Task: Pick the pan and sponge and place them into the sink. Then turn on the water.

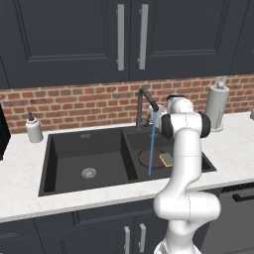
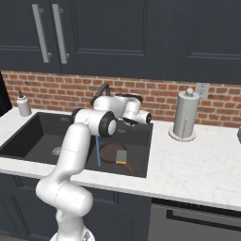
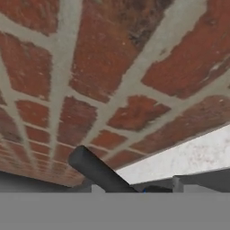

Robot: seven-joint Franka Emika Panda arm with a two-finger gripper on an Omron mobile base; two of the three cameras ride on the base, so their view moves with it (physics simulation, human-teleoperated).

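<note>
Reddish-brown pan [image 2: 110,153] lies in the sink's [image 1: 74,186] right basin, handle toward the front edge; gripper jaws open.

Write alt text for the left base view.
A thin blue stream of water runs from the dark faucet into the right basin of a black sink, where a pan holds a yellow sponge. The white arm rises in front.
</note>
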